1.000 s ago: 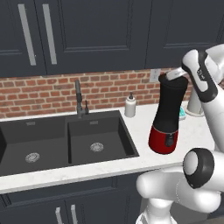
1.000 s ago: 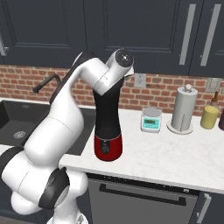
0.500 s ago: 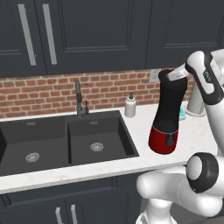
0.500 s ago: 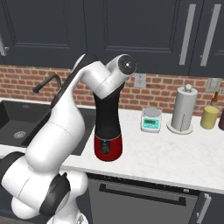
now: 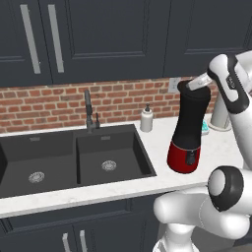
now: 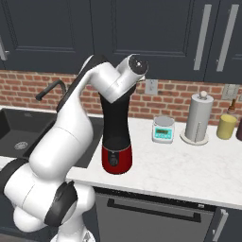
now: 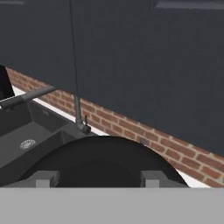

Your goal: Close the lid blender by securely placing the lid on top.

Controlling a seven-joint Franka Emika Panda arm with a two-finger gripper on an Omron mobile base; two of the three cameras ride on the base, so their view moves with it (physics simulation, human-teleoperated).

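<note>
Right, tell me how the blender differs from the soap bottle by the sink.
The blender is tall and black on a glossy red base; the soap bottle is small and white. The blender stands toward the counter's front, the soap bottle back by the brick wall. Both stand upright on the white counter.

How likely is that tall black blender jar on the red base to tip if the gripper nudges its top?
The tall black blender jar on its glossy red base looks top-heavy: it widens upward over a narrow footprint, so a push near the rim could probably rock it. It stands upright now. The smooth white marble counter might let it slide.
</note>
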